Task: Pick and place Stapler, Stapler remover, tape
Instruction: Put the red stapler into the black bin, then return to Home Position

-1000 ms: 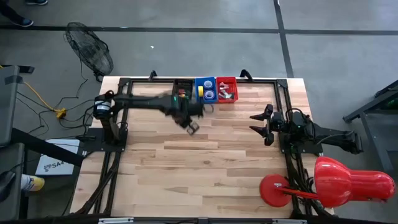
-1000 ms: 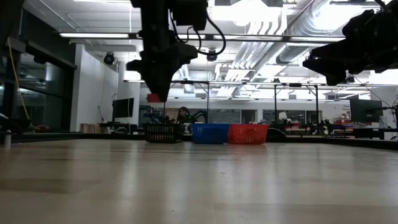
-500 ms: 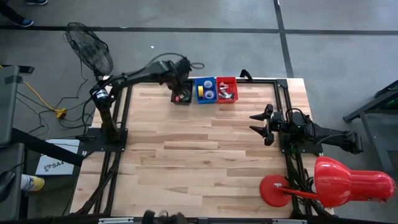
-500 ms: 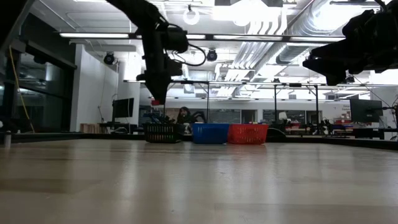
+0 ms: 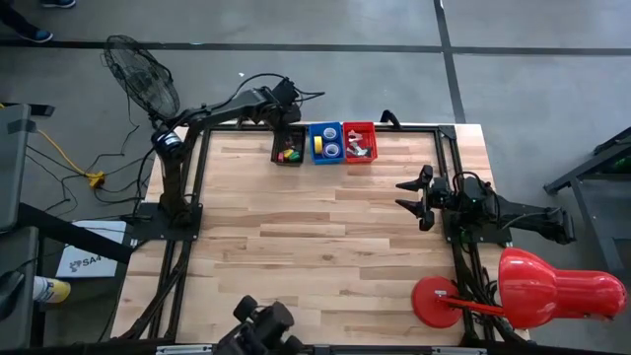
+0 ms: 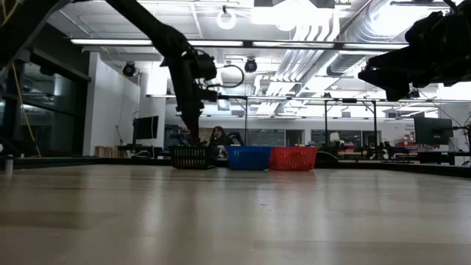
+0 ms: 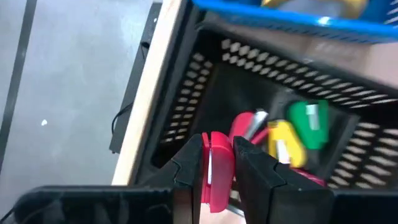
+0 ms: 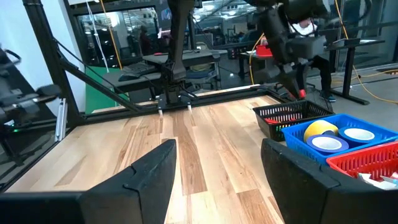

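From above, the left gripper (image 5: 287,116) reaches over the black basket (image 5: 277,155), which stands at the table's far edge with a blue basket (image 5: 326,129) touching it and a red basket (image 5: 360,128) beyond that; small red, yellow and green items lie in the black basket. The right gripper (image 5: 412,197) waits well apart from the black basket, near the table's right rail, fingers partly open. At table height, the left gripper (image 6: 193,132) hangs just above the black basket (image 6: 190,157), with the blue basket (image 6: 249,157) and red basket (image 6: 293,157) in a row beside it. The left wrist camera shows its fingers (image 7: 188,163) pinching a red staple remover (image 7: 217,168) narrowly, its long axis running along the fingers, pointing into the black basket (image 7: 199,93), above a yellow piece (image 7: 283,140) and a green piece (image 7: 309,122). The right wrist camera shows yellow and white tape rolls (image 8: 333,137) in the blue basket beside the black one.
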`<move>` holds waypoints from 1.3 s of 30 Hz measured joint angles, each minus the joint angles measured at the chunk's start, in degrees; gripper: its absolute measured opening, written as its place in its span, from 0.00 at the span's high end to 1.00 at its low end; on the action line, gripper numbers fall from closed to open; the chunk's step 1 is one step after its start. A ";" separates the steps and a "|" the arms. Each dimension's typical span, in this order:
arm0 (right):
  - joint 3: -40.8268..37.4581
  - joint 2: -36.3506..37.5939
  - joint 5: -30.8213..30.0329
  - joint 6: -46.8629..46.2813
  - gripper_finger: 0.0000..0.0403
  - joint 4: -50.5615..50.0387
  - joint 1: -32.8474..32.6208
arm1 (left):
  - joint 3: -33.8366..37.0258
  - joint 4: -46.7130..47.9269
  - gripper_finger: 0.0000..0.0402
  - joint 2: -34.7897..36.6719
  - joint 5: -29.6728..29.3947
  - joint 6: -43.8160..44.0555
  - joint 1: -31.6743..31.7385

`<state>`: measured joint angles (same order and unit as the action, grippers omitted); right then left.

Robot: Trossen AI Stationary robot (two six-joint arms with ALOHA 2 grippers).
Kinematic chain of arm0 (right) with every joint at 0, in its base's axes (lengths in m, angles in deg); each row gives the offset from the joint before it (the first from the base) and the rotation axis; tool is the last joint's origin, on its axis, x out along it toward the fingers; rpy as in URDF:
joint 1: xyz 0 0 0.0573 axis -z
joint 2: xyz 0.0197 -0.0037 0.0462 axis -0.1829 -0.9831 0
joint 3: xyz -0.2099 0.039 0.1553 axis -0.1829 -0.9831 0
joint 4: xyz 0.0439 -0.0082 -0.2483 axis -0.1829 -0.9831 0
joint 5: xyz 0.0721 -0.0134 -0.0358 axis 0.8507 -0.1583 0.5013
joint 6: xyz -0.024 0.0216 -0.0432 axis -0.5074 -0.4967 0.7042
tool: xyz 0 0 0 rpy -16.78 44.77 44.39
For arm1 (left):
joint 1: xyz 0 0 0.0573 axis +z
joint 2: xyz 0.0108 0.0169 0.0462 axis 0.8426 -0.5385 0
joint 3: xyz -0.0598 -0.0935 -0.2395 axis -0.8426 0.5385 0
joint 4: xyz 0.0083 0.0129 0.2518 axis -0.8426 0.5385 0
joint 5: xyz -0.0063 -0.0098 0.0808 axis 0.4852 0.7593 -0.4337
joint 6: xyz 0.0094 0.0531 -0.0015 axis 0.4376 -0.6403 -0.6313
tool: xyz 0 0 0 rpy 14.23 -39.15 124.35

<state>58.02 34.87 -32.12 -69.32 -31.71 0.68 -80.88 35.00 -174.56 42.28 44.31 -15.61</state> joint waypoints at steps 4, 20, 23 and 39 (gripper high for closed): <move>0.00 0.01 -0.01 0.01 0.44 -0.01 0.01 | 0.00 -1.91 0.83 -2.22 0.18 -1.80 1.30; 0.00 0.01 -0.01 0.00 0.44 0.00 0.01 | 0.00 -7.53 0.83 -4.81 4.75 -11.72 1.69; 0.00 0.00 -0.01 0.00 0.44 0.01 0.00 | 0.00 -7.29 0.83 -4.81 6.54 -12.99 1.69; 0.00 0.01 0.00 0.00 0.44 0.00 0.01 | 0.00 -7.27 0.60 -4.79 7.60 -13.08 1.67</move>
<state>58.02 34.88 -32.12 -69.32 -31.71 0.68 -80.88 27.73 -179.36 49.88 31.22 -13.94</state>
